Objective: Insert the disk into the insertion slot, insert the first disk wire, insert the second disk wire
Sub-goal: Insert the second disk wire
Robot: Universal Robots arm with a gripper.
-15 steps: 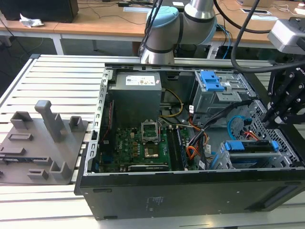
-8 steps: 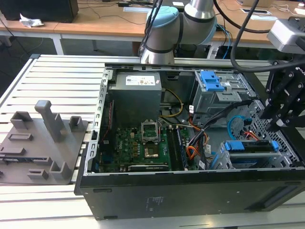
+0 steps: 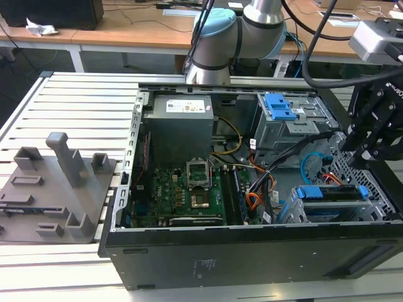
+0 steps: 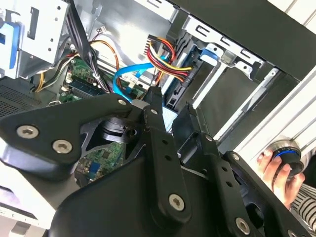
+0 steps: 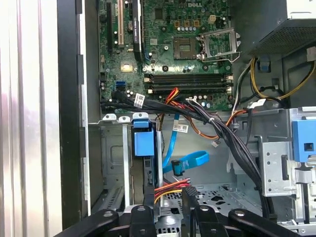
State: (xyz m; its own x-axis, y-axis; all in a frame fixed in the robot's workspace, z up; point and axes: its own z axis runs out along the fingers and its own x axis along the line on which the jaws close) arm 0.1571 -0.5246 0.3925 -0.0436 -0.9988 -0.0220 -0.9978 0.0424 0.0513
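Gripper [image 5: 170, 197], open and empty, beside disk [image 5: 144, 143]

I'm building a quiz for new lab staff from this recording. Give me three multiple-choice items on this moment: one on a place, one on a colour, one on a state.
1. Where is the disk in its blue frame?
A. On the grey fixture beside the computer
B. In the insertion slot inside the case
C. On top of the power supply

2. What colour is the flat cable looping beside the slot?
A. Green
B. White
C. Blue

3. How does the computer case stand?
A. Side panel off, inside exposed
B. Fully closed
C. Upside down on the table

Key: 1 B, the disk sits between the grey walls of the insertion slot in the first wrist view. 2 C, the flat cable is bright blue. 3 A, the computer case lies open, with the motherboard in plain sight in the exterior view.
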